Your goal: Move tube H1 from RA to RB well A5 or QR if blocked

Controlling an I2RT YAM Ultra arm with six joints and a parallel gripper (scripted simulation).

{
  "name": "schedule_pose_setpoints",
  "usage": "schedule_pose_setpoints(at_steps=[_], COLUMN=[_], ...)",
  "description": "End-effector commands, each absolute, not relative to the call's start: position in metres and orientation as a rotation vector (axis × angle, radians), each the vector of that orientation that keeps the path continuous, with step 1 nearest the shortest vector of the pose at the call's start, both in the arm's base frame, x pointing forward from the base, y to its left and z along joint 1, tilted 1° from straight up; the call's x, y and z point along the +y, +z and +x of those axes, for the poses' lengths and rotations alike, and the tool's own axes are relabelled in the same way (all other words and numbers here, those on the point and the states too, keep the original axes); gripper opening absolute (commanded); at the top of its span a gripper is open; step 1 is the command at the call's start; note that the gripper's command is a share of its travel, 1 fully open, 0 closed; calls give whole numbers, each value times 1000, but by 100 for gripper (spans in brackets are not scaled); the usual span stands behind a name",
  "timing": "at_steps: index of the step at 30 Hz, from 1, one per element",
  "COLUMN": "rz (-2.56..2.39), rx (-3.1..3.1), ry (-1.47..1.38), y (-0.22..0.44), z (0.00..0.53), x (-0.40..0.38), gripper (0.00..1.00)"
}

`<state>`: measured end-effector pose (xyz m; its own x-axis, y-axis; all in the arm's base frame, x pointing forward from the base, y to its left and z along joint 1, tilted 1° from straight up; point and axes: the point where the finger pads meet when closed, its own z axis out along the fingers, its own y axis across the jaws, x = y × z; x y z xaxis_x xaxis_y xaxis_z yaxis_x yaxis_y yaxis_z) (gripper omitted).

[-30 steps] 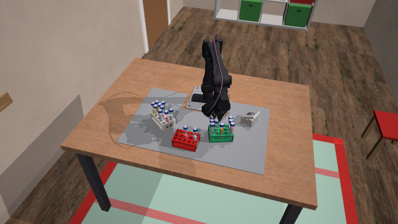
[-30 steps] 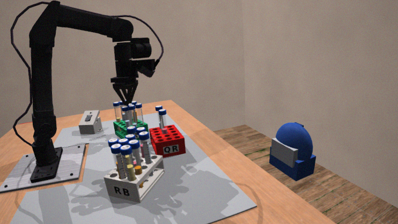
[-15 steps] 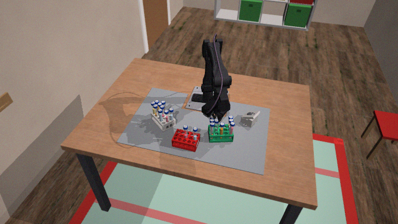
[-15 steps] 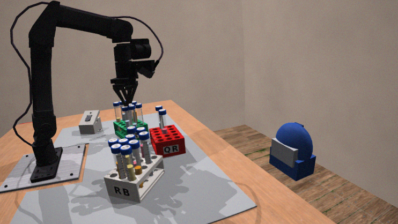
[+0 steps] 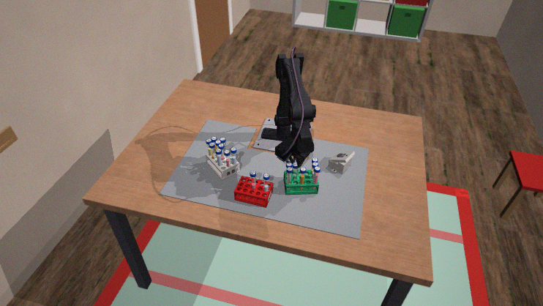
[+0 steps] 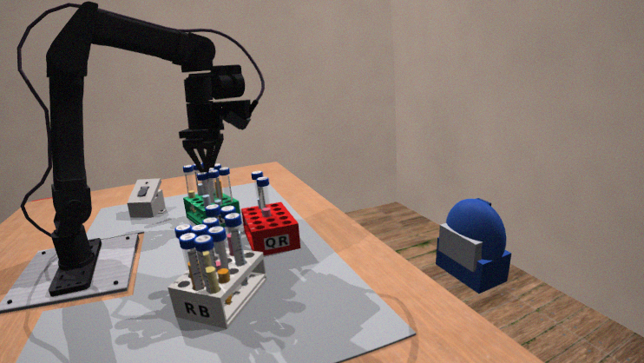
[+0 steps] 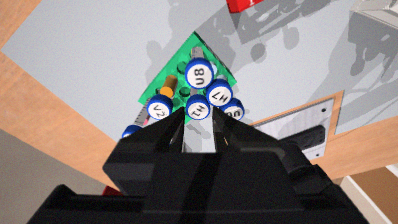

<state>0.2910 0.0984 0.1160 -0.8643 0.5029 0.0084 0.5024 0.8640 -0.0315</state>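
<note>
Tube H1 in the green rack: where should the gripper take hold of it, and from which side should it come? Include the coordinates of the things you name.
I'd grip H1 (image 7: 198,107) by its blue cap, coming straight down from above. It stands upright with the cap on top, well above the green rack (image 5: 299,189) (image 7: 163,79), while H7 (image 7: 219,94) crowds it, leaving little room sideways.

Smooth wood tabletop (image 5: 391,182) (image 6: 315,198) (image 7: 30,112); matt grey mat (image 5: 323,212) (image 6: 315,288) (image 7: 90,55); glossy blue caps.
</note>
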Motion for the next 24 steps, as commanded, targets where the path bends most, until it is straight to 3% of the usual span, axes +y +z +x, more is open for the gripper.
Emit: schedule_pose_setpoints(at_steps=[1, 10, 11, 24], rz=[-817, -815, -815, -813], rx=[-3069, -3062, -3062, -3062], ry=[7, 16, 16, 16], y=[125, 121, 121, 121], z=[296, 293, 293, 293], x=[103, 102, 102, 102], gripper=[30, 30, 0, 0])
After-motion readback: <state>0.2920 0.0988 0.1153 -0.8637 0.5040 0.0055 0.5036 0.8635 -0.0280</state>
